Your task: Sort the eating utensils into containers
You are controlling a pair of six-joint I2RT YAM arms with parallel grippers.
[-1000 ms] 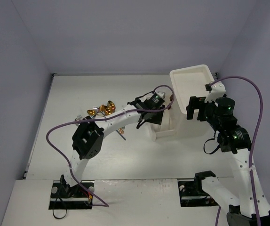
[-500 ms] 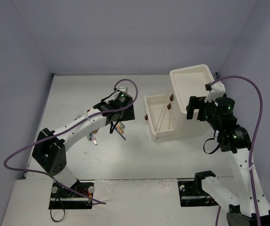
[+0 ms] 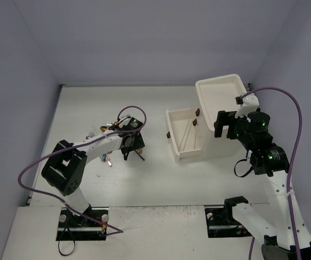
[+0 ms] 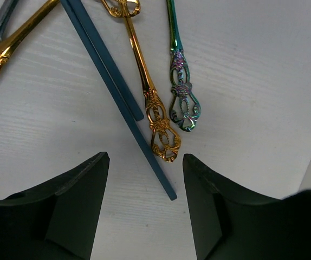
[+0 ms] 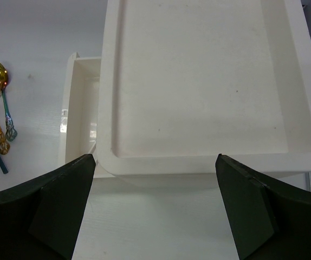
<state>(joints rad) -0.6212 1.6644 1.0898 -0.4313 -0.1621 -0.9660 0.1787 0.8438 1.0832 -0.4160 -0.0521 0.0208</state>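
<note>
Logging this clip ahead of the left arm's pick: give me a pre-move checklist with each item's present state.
1. Left claw open: ok.
2. Utensils under it: ok; blue chopsticks and gold handle lie between its fingers in the wrist view.
3. One target isolated: not ok; gold handle lies close against a chopstick, teal handle just beside.
4. Drawer open: ok; two rods lie inside.
5. Right claw out of the way: ok; open, over the drawer unit top.
6. Left claw's height above the table: cannot tell.
</note>
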